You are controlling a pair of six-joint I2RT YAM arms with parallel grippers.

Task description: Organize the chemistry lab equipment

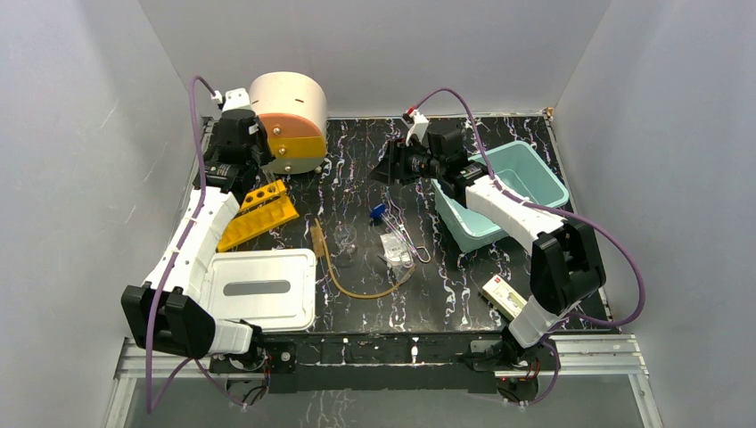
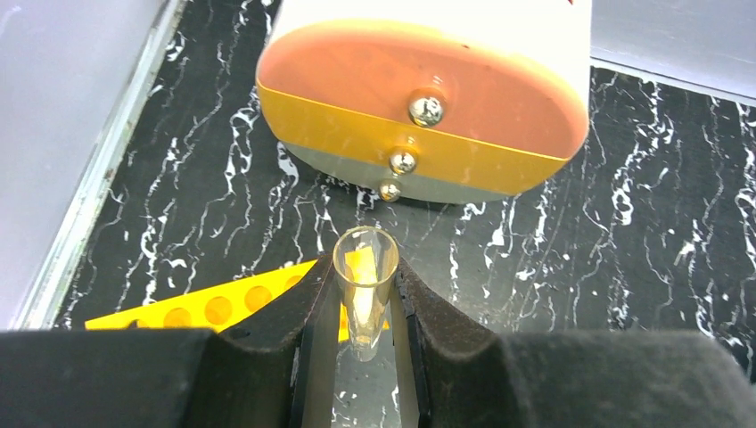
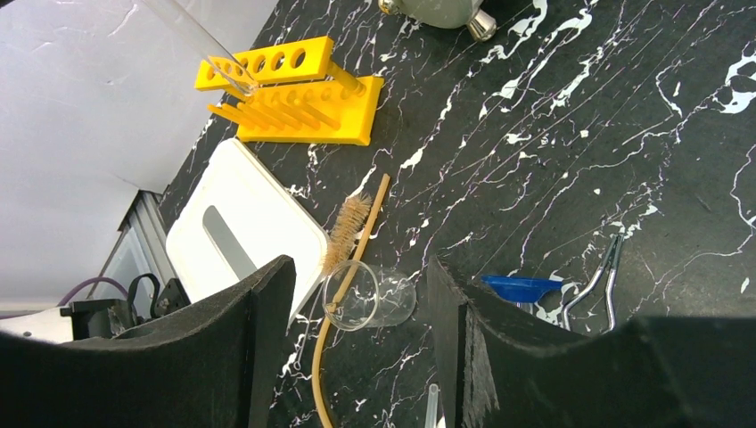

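The work surface is a table (image 1: 357, 160) topped in black, stone-look sheet veined with white, glossy enough to catch pale reflections in the wrist views. Three plain walls close it in: a left wall (image 1: 80, 160), a back wall (image 1: 401, 45) and a right wall (image 1: 677, 134), all matt pale grey (the corners where they meet show only as soft creases). A silver metal rail (image 1: 428, 364) runs along the table's near edge, and a thinner metal strip (image 2: 98, 169) borders its left side. The light is even and diffuse, throwing only faint shadows.
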